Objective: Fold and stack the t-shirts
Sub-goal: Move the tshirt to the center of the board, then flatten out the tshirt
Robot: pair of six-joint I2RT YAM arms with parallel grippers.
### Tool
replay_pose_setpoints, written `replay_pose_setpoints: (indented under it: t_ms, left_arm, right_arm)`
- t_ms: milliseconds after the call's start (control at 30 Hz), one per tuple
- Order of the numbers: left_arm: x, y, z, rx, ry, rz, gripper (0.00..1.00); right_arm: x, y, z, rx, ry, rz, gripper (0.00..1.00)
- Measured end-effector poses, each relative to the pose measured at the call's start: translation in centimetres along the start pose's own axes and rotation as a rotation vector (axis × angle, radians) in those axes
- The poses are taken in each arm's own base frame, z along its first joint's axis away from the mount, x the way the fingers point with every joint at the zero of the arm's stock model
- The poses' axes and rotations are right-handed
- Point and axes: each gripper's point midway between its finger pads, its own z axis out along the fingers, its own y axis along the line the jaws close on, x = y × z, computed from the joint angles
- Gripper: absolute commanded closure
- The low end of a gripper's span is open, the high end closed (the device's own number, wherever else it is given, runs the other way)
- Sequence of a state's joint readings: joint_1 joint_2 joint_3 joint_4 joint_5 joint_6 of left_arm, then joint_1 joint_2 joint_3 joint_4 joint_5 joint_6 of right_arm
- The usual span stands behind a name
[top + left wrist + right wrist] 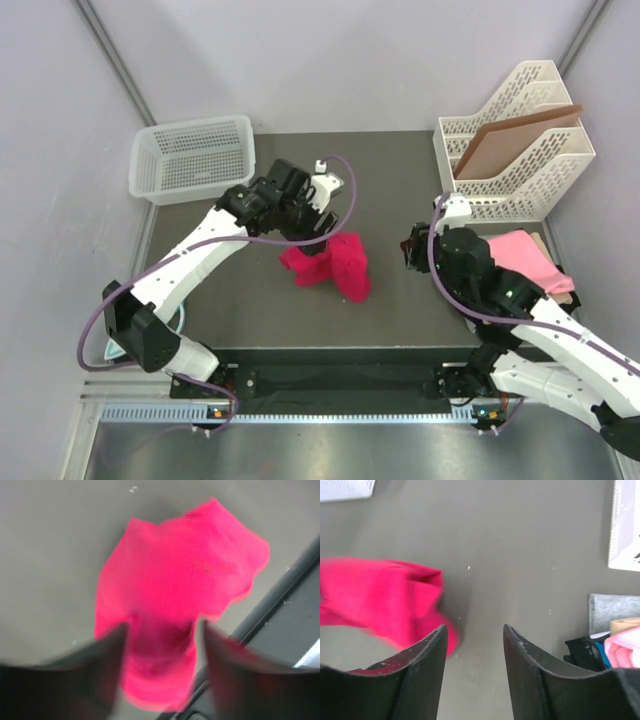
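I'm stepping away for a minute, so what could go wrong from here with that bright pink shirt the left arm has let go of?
The bright crimson-pink cloth t-shirt has been let go bunched by the left gripper, so it may land crumpled rather than flat. The right gripper is open and empty, so no pinch holds the cloth now. The blurred left wrist view hints at quick motion, and the cloth might slip.
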State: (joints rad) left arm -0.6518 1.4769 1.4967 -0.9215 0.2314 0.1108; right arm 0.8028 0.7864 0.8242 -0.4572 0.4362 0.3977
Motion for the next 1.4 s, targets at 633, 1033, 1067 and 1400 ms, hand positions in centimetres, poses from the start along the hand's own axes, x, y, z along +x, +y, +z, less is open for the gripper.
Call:
replay_pose_setpoints:
  t_ms: [633, 1033, 1067, 1400]
  left_arm:
    - [12.9, 10.7, 5.5, -0.417, 0.183, -0.149, 0.15]
    - [14.3, 13.5, 11.7, -0.407, 0.281, -0.174, 0.43]
    - [14.2, 13.6, 11.9, -0.407, 0.275, -0.174, 0.48]
    - [13.7, 13.2, 12.9, -0.344, 0.266, -0.185, 1.0]
  right_arm:
    - [10.8, 4.4, 3.9, -0.161, 0.362, -0.091, 0.39]
    - [11.3, 5.5, 3.4, -0.2, 0.375, -0.097, 0.4]
    - [11.2, 5.6, 3.3, -0.202, 0.371, -0.094, 0.4]
    - [11.0, 5.7, 3.2, -0.206, 0.366, -0.091, 0.43]
